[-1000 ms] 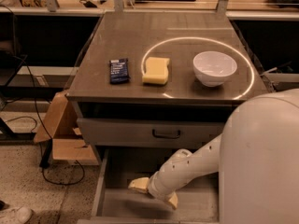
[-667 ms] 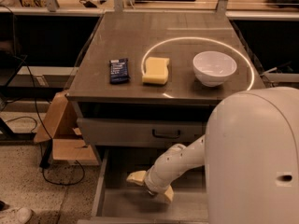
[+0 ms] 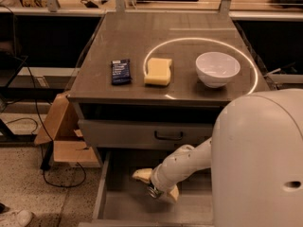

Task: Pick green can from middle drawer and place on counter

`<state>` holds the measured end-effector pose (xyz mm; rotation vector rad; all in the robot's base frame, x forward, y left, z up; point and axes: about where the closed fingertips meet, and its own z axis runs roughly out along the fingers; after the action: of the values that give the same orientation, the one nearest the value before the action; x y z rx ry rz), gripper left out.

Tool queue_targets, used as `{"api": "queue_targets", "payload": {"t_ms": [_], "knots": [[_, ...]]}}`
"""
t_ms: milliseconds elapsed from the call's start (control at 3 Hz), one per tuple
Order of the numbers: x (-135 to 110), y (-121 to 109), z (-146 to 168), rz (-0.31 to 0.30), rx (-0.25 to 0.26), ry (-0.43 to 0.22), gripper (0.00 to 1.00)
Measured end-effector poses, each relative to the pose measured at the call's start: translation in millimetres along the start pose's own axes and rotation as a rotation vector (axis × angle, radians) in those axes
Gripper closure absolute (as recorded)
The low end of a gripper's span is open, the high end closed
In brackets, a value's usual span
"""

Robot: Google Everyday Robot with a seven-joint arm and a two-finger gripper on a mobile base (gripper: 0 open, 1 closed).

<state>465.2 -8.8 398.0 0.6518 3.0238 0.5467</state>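
Tool (image 3: 156,185) hangs low inside the middle drawer (image 3: 199,211), near its floor

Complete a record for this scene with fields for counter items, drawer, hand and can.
counter items: dark blue snack packet, yellow sponge, white round bowl, on the grey-brown metal counter
drawer: wide grey metal drawer, pulled open
hand: white arm's hand, low inside the open drawer
green can: not on the counter; cannot tell whether it is at the hand
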Motion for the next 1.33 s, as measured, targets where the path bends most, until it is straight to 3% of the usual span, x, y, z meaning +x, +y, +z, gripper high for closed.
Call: {"api": "queue_targets", "payload": {"t_ms": [333, 1333], "knots": [[-13.4, 4.0, 13.2, -0.035, -0.032, -0.021, 0.00], [-15.0, 1.9, 30.2, -0.007, -0.030, 0.018, 0.00]]}}
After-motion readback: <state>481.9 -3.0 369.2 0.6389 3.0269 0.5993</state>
